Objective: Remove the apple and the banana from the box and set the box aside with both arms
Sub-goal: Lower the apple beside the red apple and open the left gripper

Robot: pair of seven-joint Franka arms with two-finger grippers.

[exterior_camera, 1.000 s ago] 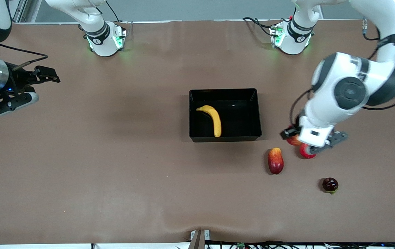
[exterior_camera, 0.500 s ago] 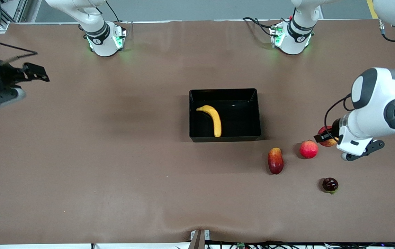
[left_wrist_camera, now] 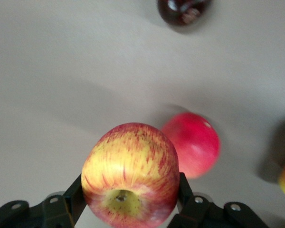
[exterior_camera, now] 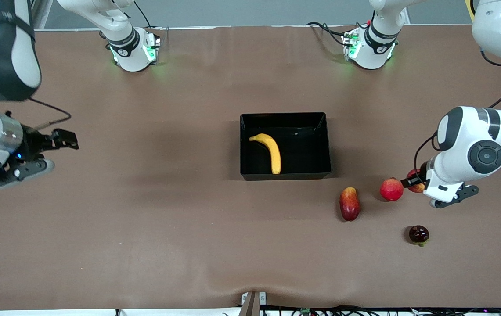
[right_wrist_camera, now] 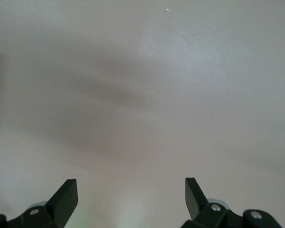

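Observation:
The black box (exterior_camera: 325, 140) stands mid-table with the yellow banana (exterior_camera: 271, 152) lying in it. My left gripper (exterior_camera: 413, 181) is shut on the red apple with yellow patches (exterior_camera: 417, 186), held well above the table toward the left arm's end. In the left wrist view the apple (left_wrist_camera: 130, 175) sits between the two fingers (left_wrist_camera: 74, 198). My right gripper (exterior_camera: 63, 141) is open and empty over bare table at the right arm's end; its wrist view shows only bare table between the fingertips (right_wrist_camera: 131, 194).
A plainer pink-red round fruit (exterior_camera: 391, 189) lies beside the held apple, also in the left wrist view (left_wrist_camera: 192, 144). An oval red-and-yellow fruit (exterior_camera: 349, 203) lies nearer the front camera than the box. A small dark red fruit (exterior_camera: 418, 234) lies nearer still, also in the left wrist view (left_wrist_camera: 183, 10).
My left gripper, holding the apple, swung from beside the pink-red fruit toward the left arm's end, and came lower. My right gripper moved away, then returned lower in the front view.

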